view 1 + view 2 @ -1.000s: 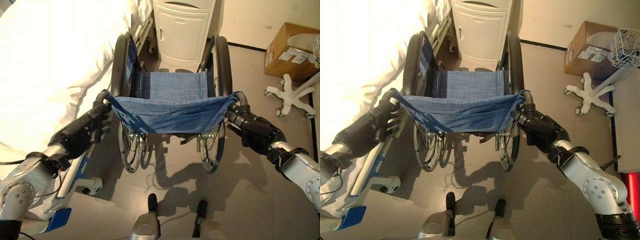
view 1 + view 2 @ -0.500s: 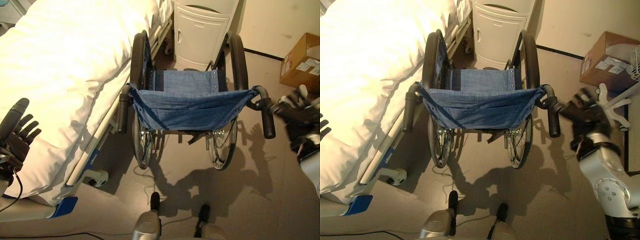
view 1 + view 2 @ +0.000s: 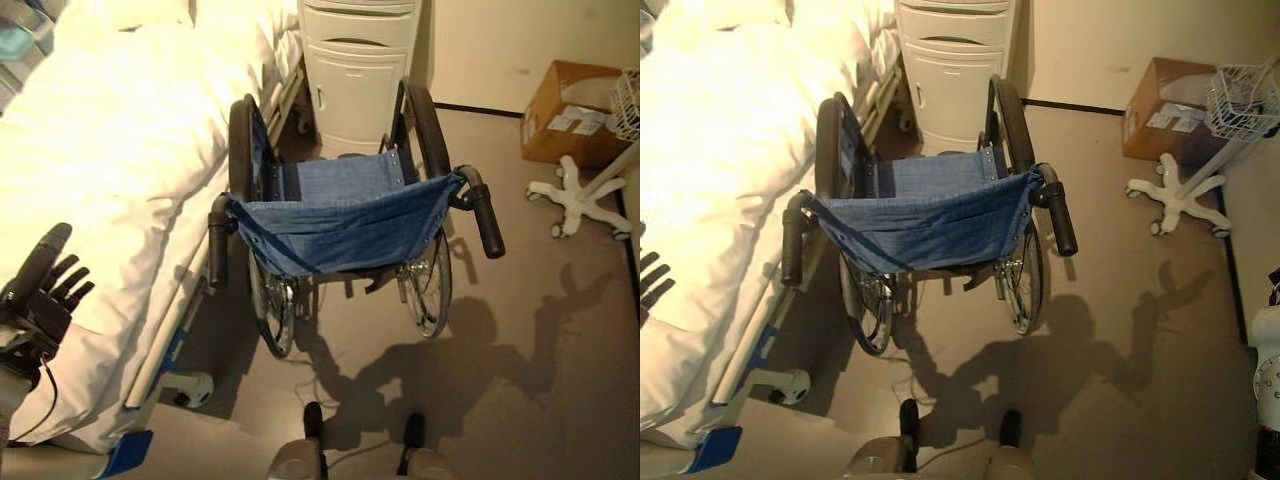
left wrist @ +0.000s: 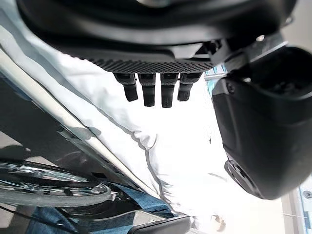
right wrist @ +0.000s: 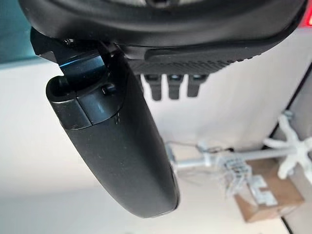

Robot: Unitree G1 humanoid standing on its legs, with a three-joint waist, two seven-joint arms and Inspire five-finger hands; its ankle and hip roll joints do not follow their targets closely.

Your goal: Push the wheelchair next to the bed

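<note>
1. Now, as I read it, the wheelchair (image 3: pixel 345 215) stands just beside the bed (image 3: pixel 110 170), its left wheel close against the bed's side rail, and a white cabinet (image 3: pixel 360 70) is right in front of it.
2. My left hand (image 3: pixel 40 295) hangs released over the bedding, fingers straight, grasping nothing.
3. My right hand (image 5: pixel 146 161) is released too, thumb and fingers extended, pointing toward the cardboard box (image 5: pixel 265 197) and a white wheeled stand (image 3: pixel 580 195).
4. I judge the push done or nearly so; if I adjust, I'd take both push handles (image 3: pixel 487 222) evenly.
5. I'd nudge gently, so the chair neither strikes the cabinet nor scrapes the rail.
</note>
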